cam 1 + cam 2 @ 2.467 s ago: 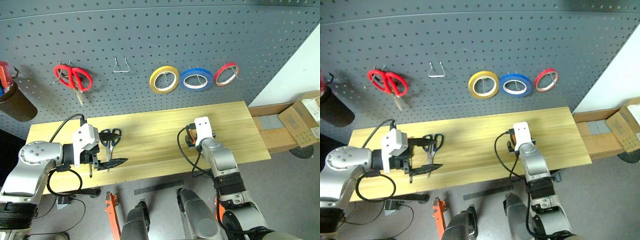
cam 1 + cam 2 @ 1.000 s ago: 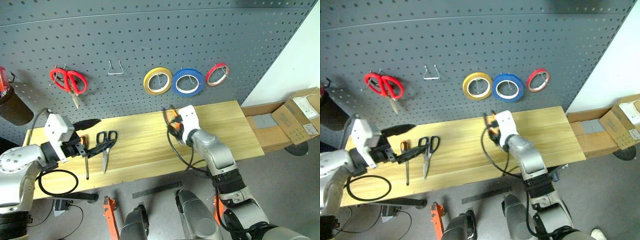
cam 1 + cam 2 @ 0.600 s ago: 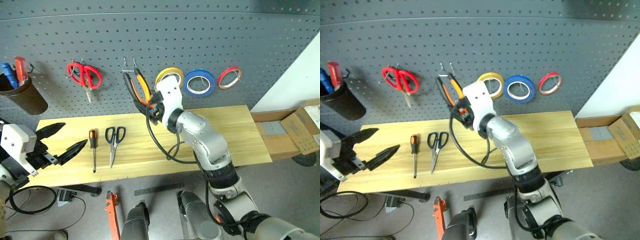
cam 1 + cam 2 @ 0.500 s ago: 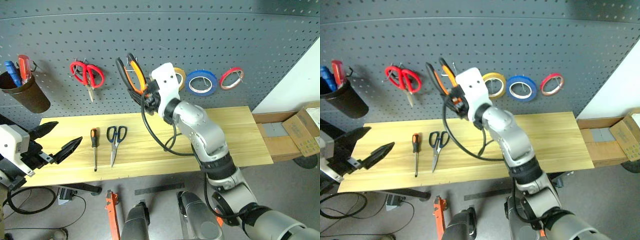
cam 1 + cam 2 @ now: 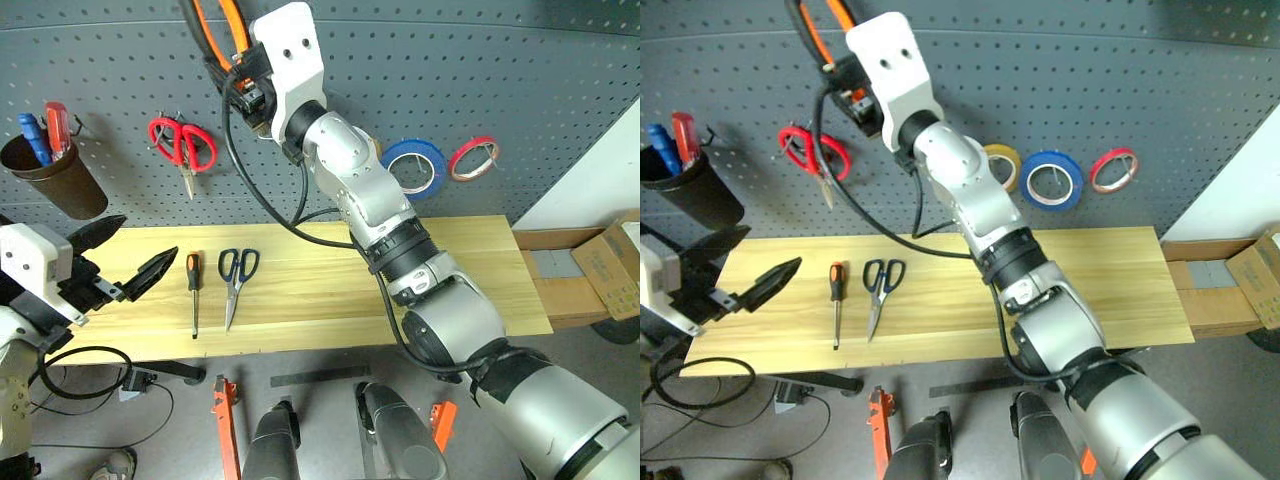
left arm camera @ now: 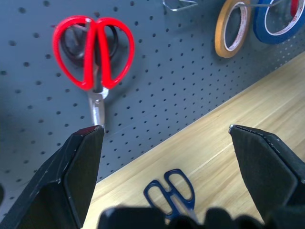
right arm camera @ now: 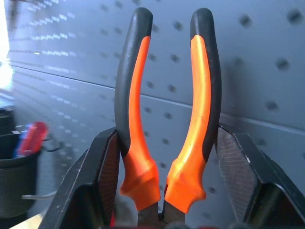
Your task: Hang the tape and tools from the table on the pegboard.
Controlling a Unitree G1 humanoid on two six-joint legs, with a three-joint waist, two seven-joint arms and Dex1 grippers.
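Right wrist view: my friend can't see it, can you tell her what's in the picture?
The right gripper is shut on the pliers, whose orange-and-black handles stick straight up between its two black fingers. Behind them is the grey pegboard, and a dark cup hangs off to one side.

The pliers (image 7: 167, 119) have smooth orange-and-black rubbery handles. Behind them the pegboard (image 5: 480, 80) is matt grey. Below it, the table (image 5: 470, 280) is pale wood with visible grain.

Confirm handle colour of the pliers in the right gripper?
Orange inner faces with black outer grips on the pliers, clearest in the right wrist view.
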